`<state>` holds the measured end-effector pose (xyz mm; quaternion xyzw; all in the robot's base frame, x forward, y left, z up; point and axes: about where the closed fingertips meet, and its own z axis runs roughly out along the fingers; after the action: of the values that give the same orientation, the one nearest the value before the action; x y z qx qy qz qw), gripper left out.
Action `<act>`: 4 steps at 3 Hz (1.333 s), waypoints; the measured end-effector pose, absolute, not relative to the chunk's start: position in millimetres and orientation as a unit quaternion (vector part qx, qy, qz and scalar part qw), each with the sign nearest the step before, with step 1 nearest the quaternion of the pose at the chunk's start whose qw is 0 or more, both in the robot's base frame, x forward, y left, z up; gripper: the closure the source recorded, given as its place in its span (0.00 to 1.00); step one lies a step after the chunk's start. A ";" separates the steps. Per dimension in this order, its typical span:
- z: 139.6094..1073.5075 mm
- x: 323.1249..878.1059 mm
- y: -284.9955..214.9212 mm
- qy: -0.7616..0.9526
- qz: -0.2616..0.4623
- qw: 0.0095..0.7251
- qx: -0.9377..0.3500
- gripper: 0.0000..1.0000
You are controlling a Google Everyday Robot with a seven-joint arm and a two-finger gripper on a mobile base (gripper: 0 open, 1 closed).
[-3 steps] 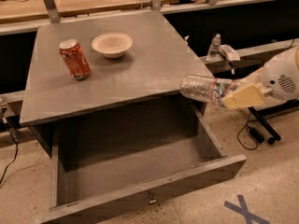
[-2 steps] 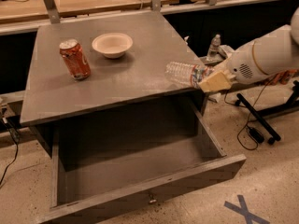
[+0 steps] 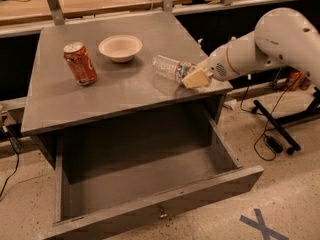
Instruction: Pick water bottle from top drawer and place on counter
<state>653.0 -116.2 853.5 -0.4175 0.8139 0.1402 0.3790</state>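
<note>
Your large square grey wooden bench [image 3: 125,91] has bare surface between its centre and its 3 o'clock edge; that is your landing spot. Below it, the wide shallow grey wooden drawer [image 3: 175,199] stands pulled out and looks bare inside. The white arm [image 3: 260,46] reaches in from 3 o'clock. The clear ribbed plastic water bottle [image 3: 167,66] lies almost flat just over the bench at about 3 o'clock, its base pointing toward 10 o'clock; you cannot tell whether it touches the surface. The tan two-finger tool [image 3: 196,78] is opening at its cap end. Bring the bottle to rest as you let go, and release gently, since it may roll. Keep it apart from the shallow cream bowl [image 3: 120,48] at 12 o'clock and the red soda can [image 3: 80,64] at 10 o'clock.
</note>
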 end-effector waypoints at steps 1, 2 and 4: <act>850.6 654.9 -112.6 0.813 0.143 0.378 -0.419 0.59; 848.9 655.0 -109.8 0.813 0.145 0.376 -0.421 0.28; 847.1 654.9 -107.1 0.812 0.146 0.375 -0.422 0.00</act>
<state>654.9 -107.1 847.1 -0.4223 0.8122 0.1463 0.3749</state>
